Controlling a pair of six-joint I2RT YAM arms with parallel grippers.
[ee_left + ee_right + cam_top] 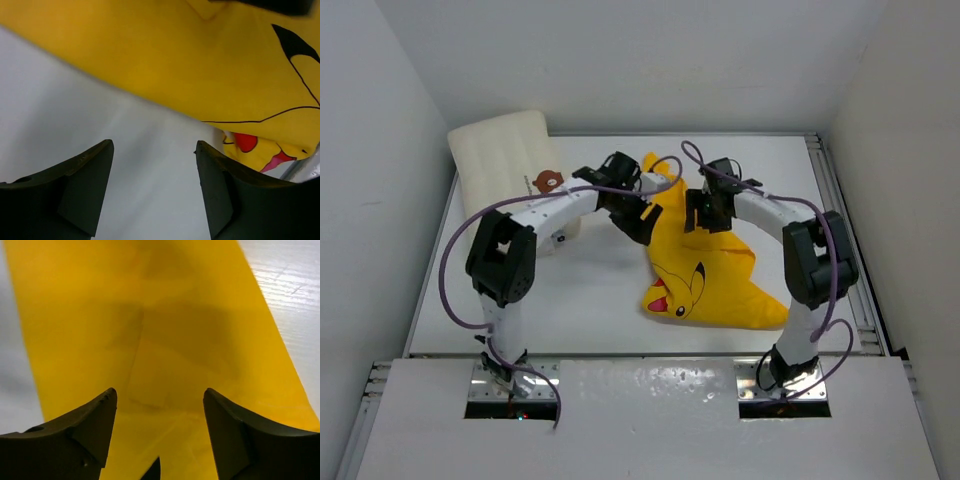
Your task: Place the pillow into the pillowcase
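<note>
Yellow cloth fills most of what I see from both wrists: the thin, crumpled bright-yellow pillowcase with its cartoon face lies heaped at the middle of the white table, its long axis running from the far centre down towards the near right. Both tools sit at its far end. The left gripper has its 2 fingers spread apart with nothing between them, hovering over bare table with the cloth's edge just beyond the tips. The right gripper is likewise spread wide and holds nothing, hanging directly above the fabric. The puffy cream-white rectangular pillow rests well apart at the far left corner, seemingly propped against the wall, beyond the left arm. I judge the coming move to turn on finding the case's open hem, which I cannot make out from here; the left arm is the nearer one to the pillow, the right to the cloth.
</note>
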